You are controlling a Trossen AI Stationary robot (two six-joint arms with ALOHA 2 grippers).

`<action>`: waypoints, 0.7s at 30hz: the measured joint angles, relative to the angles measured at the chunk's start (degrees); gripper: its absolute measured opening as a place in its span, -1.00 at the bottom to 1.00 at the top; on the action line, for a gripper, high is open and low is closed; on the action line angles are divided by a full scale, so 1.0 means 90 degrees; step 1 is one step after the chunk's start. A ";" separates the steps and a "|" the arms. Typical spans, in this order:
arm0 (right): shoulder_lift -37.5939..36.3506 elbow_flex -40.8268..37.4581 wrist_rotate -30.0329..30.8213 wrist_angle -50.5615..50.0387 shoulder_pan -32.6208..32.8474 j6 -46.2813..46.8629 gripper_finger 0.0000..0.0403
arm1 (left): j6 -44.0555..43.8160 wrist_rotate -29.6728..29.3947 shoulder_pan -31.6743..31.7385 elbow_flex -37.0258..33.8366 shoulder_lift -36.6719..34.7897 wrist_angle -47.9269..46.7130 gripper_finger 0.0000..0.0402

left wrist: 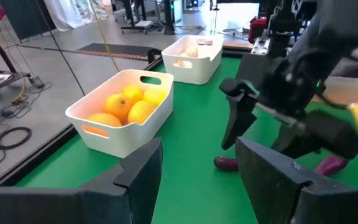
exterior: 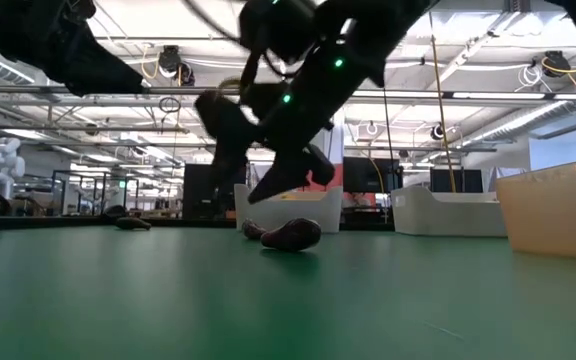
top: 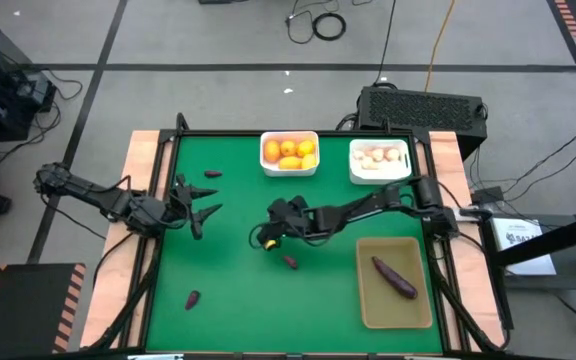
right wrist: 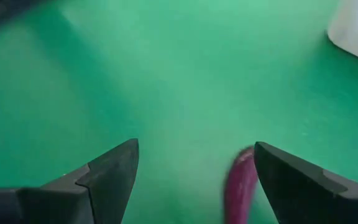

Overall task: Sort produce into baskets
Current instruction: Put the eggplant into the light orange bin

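My right gripper (top: 271, 232) is open and hovers low over the middle of the green table; its fingers touch nothing. A small dark purple piece (right wrist: 238, 186) lies on the table between its fingers, close to one of them; it also shows in the low view (exterior: 290, 235). Another purple piece (top: 290, 262) lies just nearer. My left gripper (top: 203, 210) is open and empty at the table's left, above the mat. One white bin (top: 289, 153) holds orange-yellow fruits, the other (top: 379, 160) white bulbs. The tan tray (top: 368, 300) holds a long purple piece (top: 393, 277).
More purple pieces lie at the near left (top: 192, 298) and far left (top: 211, 173). A black box with a grille (top: 423, 105) stands behind the far right edge. A raised rim (top: 158, 250) borders the table. Open mat lies at the near middle.
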 joint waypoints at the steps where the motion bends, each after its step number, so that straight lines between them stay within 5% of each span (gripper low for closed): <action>1: 0.0092 0.0112 0.0102 -0.0217 -0.0002 0.0013 0.53 | 0.0000 0.0000 0.0000 0.0000 0.0002 -0.0005 0.05; 11: 0.0580 0.0325 0.0287 -0.0738 -0.0033 0.0344 0.47 | 0.0010 -0.0079 0.0001 0.0000 0.0002 -0.0035 0.05; 21: 0.0584 0.0320 0.0265 -0.0779 -0.0046 0.0228 -0.17 | -0.0006 -0.0092 0.0000 0.0000 0.0002 -0.0034 0.05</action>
